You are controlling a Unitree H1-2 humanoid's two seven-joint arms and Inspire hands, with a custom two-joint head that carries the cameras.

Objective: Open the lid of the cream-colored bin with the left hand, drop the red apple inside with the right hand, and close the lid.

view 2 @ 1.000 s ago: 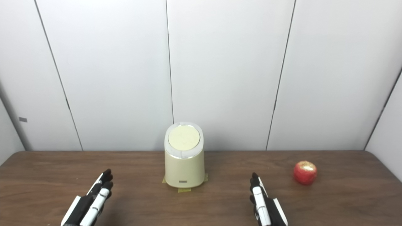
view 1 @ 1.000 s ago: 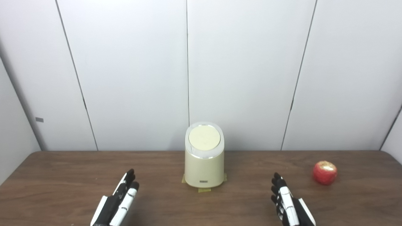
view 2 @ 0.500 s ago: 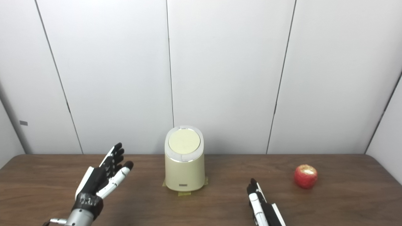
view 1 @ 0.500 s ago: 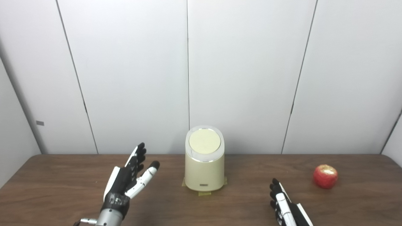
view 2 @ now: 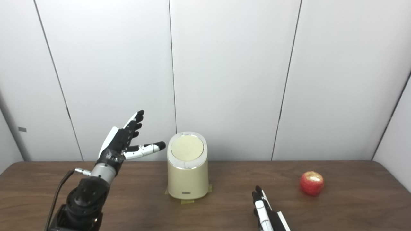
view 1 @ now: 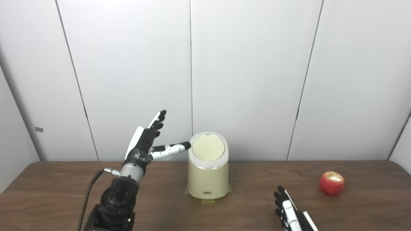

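Fingers (view 1: 157,120) spread beside lidded bin (view 1: 208,176)

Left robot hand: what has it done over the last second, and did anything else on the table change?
The left robot hand has risen from low over the table and moved in toward the bin; it is open, its thumb tip close beside the lid, contact unclear. It holds nothing. The right robot hand stays low and empty. The lid is still shut, and the red apple is unmoved. The camera shifted slightly.
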